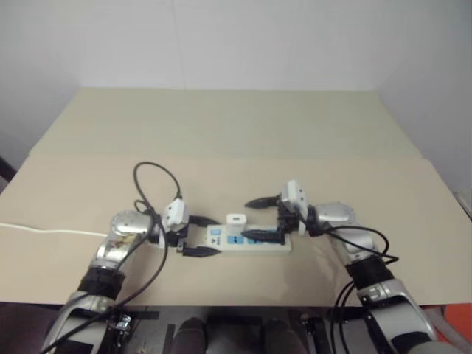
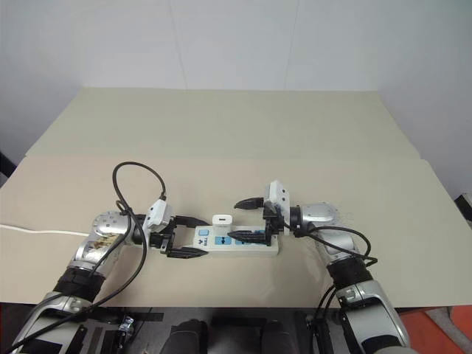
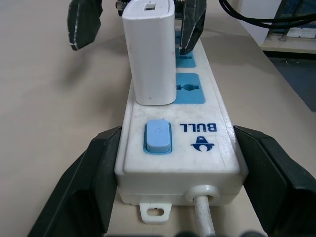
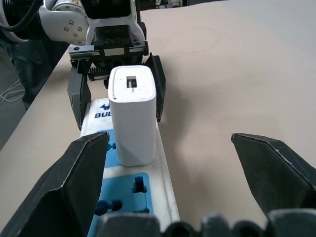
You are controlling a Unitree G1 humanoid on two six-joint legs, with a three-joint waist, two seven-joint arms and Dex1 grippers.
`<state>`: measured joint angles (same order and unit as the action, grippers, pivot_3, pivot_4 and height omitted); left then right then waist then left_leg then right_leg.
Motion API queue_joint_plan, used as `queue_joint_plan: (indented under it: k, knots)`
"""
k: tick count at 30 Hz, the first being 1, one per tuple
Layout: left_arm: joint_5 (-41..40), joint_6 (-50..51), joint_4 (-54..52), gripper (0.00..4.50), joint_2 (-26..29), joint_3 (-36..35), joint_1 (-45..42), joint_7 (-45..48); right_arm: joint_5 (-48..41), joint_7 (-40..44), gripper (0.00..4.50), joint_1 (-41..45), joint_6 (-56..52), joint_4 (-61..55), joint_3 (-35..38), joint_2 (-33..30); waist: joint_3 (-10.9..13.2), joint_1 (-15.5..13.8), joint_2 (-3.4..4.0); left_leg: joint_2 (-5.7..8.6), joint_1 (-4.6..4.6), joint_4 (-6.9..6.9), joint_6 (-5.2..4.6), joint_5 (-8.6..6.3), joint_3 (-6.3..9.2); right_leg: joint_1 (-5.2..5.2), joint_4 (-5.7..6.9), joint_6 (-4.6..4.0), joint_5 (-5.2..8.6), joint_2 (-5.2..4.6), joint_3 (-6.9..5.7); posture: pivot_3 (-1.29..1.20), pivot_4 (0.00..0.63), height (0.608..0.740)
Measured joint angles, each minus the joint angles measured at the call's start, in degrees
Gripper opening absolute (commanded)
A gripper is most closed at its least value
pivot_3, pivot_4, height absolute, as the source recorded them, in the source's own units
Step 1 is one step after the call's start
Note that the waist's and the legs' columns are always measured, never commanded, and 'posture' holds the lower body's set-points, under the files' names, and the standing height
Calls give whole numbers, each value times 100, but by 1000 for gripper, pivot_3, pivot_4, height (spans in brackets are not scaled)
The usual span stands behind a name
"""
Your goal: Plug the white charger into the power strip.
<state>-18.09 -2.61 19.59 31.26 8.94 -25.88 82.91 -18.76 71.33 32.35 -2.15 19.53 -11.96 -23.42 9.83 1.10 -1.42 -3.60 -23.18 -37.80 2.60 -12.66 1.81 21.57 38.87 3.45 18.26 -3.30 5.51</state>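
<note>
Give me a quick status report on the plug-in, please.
Left gripper shut on the power strip. Right gripper open, clear of the white charger, which stands upright in its socket. Nothing in the way.

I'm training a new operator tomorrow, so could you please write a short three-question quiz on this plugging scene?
1. True or false: the white charger stands upright in a socket of the power strip.
2. Which gripper clamps the strip's switch end? A) left gripper B) right gripper
3. Fill in: the right gripper's fingers stand ___, apart from the charger.

Key: 1 true; 2 A; 3 open.
</note>
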Motion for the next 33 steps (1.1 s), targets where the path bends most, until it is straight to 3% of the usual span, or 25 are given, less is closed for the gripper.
queue_joint_plan:
  k: [7,13,17,27,30,33]
  knots:
    - [-1,3,-16,3238,-1,2,0,39,-20,114,4471,-99,89,-80,106,-42,0,-7,0,0,-6,2,0,0,0,2,-7,0,0,-1,0,0,150,740]
    - [-1,91,-99,3238,9,-6,16,8,-131,379,4471,-155,-217,-422,301,-575,3,-11,2,1,-13,3,0,0,0,9,-9,0,0,-1,0,0,150,740]
    - [11,127,-154,4476,-10,-6,47,-53,-154,494,4500,-316,-138,-797,454,-994,4,-26,3,1,-16,3,0,-1,0,8,-15,0,0,-1,-1,0,150,740]
    - [-161,-103,-368,4476,-93,-142,98,-22,-262,518,4500,-1168,-108,-1622,942,-1714,5,-11,3,1,-22,5,-2,-1,0,10,-26,0,0,-1,1,0,150,740]
    - [-455,260,-780,4476,193,-332,208,3,-320,483,4500,-1488,-141,-1883,1130,-1898,7,8,3,0,-25,6,-2,-2,0,12,-28,0,0,-1,2,0,150,740]
    - [-852,785,-1194,4476,911,-724,435,229,-443,475,4500,-1751,-216,-2037,1374,-2162,11,54,5,-2,-21,12,-3,-2,0,12,-31,1,1,-1,3,0,150,740]
